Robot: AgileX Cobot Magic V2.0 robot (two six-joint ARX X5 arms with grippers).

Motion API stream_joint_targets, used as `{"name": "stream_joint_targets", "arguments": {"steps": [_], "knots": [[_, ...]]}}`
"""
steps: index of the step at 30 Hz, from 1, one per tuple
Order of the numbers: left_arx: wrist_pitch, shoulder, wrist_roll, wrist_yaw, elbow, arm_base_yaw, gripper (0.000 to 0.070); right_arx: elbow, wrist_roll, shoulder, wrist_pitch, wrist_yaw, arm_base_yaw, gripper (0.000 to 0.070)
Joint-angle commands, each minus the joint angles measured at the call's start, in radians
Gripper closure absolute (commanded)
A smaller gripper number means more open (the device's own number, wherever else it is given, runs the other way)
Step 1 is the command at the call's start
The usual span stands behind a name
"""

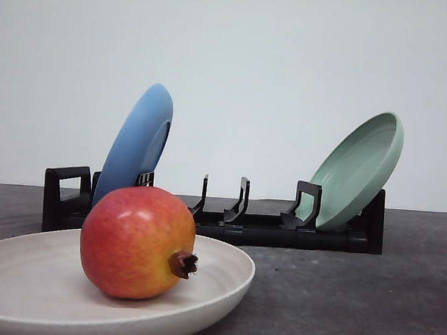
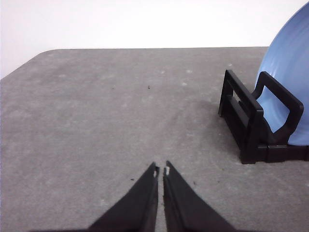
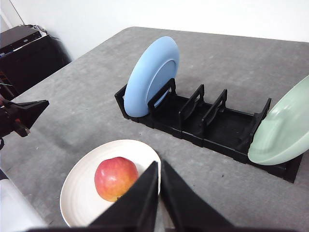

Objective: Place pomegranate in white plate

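My right gripper (image 3: pixel 160 166) is clenched on nothing, its two black fingers pressed tip to tip with only a hairline between them. Just past those tips, and a little to one side in the right wrist view, sits the pomegranate (image 3: pixel 116 178), resting inside the white plate (image 3: pixel 79 200) rather than beside it. From the front it lies on its side in the dish, red shading to yellow-orange, its dark crown pointing sideways toward the right, so its axis runs roughly across the table. I am above it and apart, not touching fruit or rim.

My left gripper (image 2: pixel 161 170) is also clenched empty, hanging over bare grey table (image 2: pixel 96 121), with the end of the black rack (image 2: pixel 251 121) and the blue plate (image 2: pixel 287 82) off to one side. In the right wrist view that left arm shows well away from the dish, so my right is the nearer one.

Behind the white plate the rack holds the blue plate leaning at one end and the green plate (image 1: pixel 360 172) at the other.

I judge the placing done; what remains is to pull clear
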Motion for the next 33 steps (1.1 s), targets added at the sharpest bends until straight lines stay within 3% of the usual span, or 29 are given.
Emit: {"name": "stream_joint_targets", "arguments": {"steps": [1, 29, 33], "knots": [[-0.006, -0.002, -0.009, 0.001, -0.010, 0.000, 0.0700, 0.004, -0.005, 0.003, 0.011, 0.001, 0.008, 0.0700], [-0.005, -0.002, -0.010, 0.001, -0.010, -0.002, 0.0700, 0.003, -0.005, 0.002, 0.014, 0.001, 0.008, 0.0700], [-0.005, -0.002, -0.010, 0.001, -0.010, -0.002, 0.0700, -0.011, -0.017, -0.032, 0.016, -0.025, -0.053, 0.0700]]}}
